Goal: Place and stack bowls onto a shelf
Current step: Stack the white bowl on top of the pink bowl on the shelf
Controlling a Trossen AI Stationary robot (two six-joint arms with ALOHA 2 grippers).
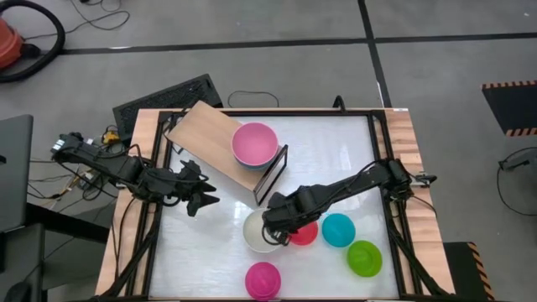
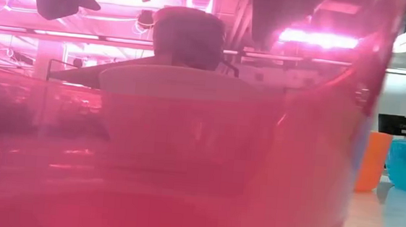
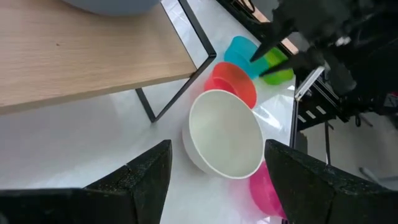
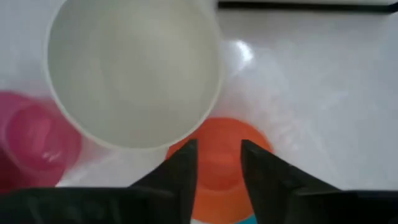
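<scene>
The light-wood shelf (image 1: 210,134) stands at the far left and carries a light pink bowl (image 1: 254,143) nested in a blue-grey one (image 1: 252,164). A white bowl (image 1: 256,232) stands upright on the table, with a red bowl (image 1: 306,235) beside it. My right gripper (image 1: 277,226) hangs above these two, pointing down, open; between its fingers (image 4: 217,158) only the red bowl (image 4: 217,168) shows below. A teal bowl (image 1: 338,229), a lime green one (image 1: 364,257) and a magenta one (image 1: 263,279) rest nearby. My left gripper (image 1: 201,201) waits open left of the white bowl (image 3: 227,134).
A black keyboard-like slab (image 1: 168,96) lies behind the shelf. The shelf's black frame leg (image 1: 273,176) stands close to the white bowl. In the low view the magenta bowl (image 2: 184,163) fills most of the picture. Bare white table lies at the far right (image 1: 336,151).
</scene>
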